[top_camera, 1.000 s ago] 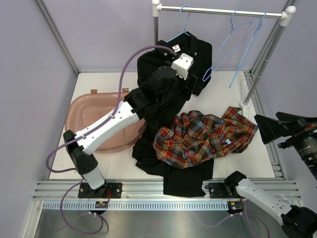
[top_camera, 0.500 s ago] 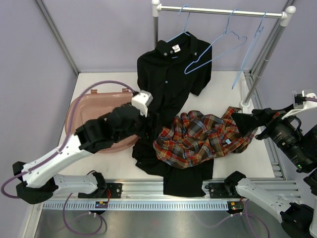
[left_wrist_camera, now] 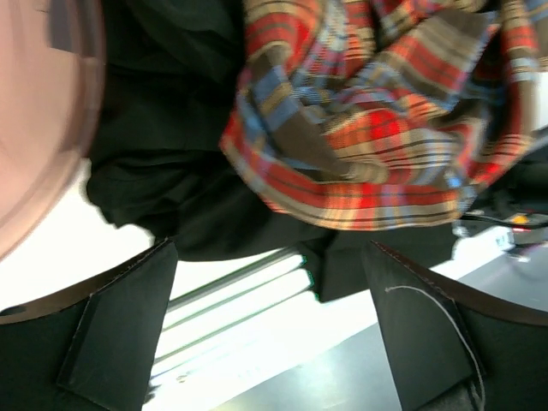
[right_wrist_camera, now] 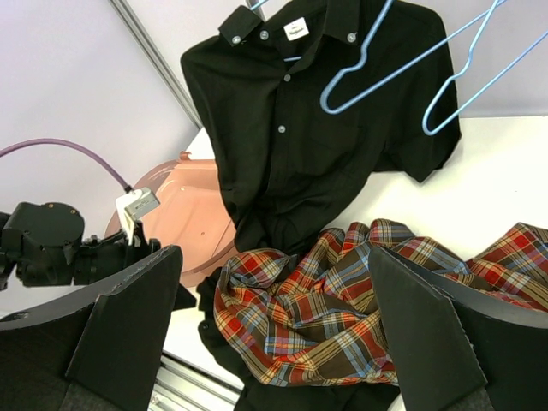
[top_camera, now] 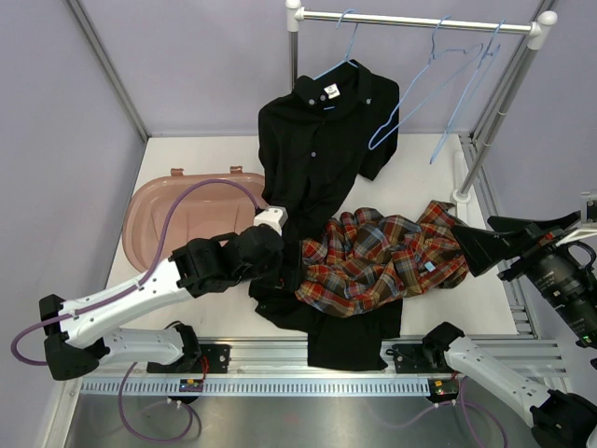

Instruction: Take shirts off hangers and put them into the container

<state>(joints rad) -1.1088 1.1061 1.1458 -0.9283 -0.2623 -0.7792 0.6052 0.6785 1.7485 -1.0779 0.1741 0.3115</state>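
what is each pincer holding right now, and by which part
Nothing is held: the left pincer and the right pincer both stand open and empty.

The shirts point(top_camera: 317, 159) are matt cloth, the container point(top_camera: 145, 224) glossy plastic.

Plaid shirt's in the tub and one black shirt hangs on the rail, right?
Not quite: the plaid shirt is not in the tub; it lies on the table beside it, over a crumpled black shirt, as the top view shows. The other black shirt does hang on the rail.
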